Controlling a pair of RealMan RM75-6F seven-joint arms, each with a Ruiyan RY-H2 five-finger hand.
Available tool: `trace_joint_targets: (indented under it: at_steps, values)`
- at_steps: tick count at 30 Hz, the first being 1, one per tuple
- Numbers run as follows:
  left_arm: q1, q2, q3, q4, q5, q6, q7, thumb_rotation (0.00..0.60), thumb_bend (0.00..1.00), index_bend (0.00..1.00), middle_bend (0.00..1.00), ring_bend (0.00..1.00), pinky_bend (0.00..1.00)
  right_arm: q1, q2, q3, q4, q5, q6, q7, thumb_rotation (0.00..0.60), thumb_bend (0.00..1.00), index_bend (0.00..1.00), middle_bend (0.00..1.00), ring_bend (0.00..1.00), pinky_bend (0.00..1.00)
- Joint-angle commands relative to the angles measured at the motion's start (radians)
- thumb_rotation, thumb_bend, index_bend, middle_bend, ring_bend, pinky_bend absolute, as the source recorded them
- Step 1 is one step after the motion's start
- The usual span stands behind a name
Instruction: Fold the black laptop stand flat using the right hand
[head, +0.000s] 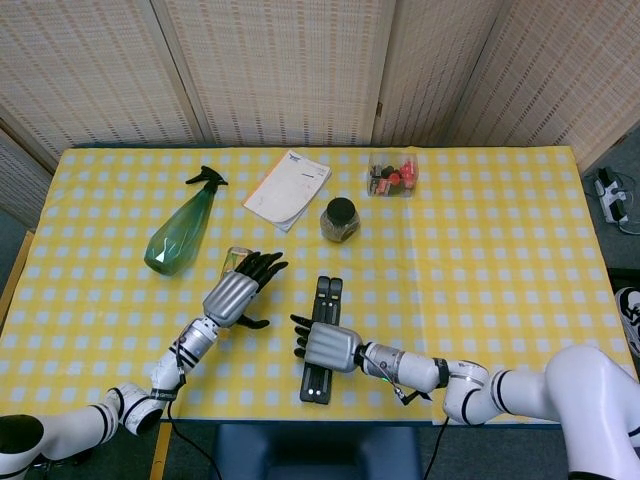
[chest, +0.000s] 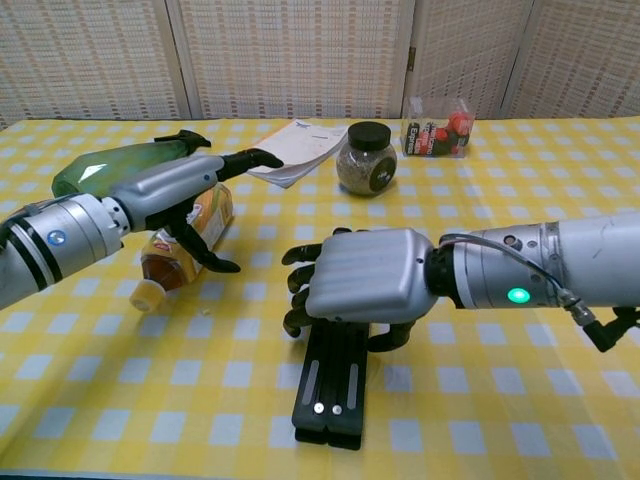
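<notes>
- Partly hidden, the black laptop stand (chest: 330, 385) lies low at centre frame on the yellow checked surface (head: 500, 250), its two bars side by side and touching; the right hand (chest: 355, 288) covers its far end in the chest view.
- Whether that hand's fingers (chest: 300, 290) actually press or clasp the stand cannot be told; they curl downward over it, the thumb tucked beneath.
- From the head view, the bars' far tips (head: 326, 287) show clear beyond the right hand (head: 325, 347), which the chest view hides.
- Left hand (chest: 190, 190) hovers with fingers spread apart, holding nothing, above an amber bottle (chest: 180, 245) lying on its side.
- Only a sliver of that bottle (head: 236, 258) shows from the head view, beside the left hand (head: 235, 293).
</notes>
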Motion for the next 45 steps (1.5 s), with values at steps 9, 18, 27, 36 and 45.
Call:
trace_joint_targets:
  at_steps: [9,18,27,36,45]
  values:
    - [0.007,0.012,-0.005,-0.016,-0.001,0.014,0.010,0.600,0.12,0.00,0.00,0.00,0.00,-0.013,-0.014,0.005,0.030,0.001,0.055,0.011,0.600,0.35,0.22,0.34,0.15,0.00]
    - [0.027,0.066,-0.036,-0.077,-0.034,0.039,0.040,0.600,0.12,0.00,0.00,0.00,0.00,-0.106,0.089,0.023,-0.129,0.087,0.150,-0.050,0.600,0.35,0.00,0.00,0.00,0.00]
    - [0.124,0.192,-0.087,-0.211,-0.163,0.103,0.145,0.600,0.15,0.00,0.00,0.00,0.00,-0.346,0.297,-0.004,-0.325,0.178,0.444,-0.113,0.600,0.35,0.00,0.03,0.02,0.00]
    - [0.275,0.316,-0.083,-0.332,-0.246,0.258,0.280,0.600,0.15,0.00,0.00,0.00,0.00,-0.567,0.429,-0.030,-0.334,0.225,0.687,0.040,0.600,0.35,0.00,0.04,0.05,0.00]
    - [0.440,0.425,-0.030,-0.435,-0.265,0.378,0.267,0.600,0.15,0.00,0.00,0.00,0.00,-0.718,0.508,-0.048,-0.291,0.278,0.769,0.303,0.600,0.35,0.00,0.04,0.08,0.05]
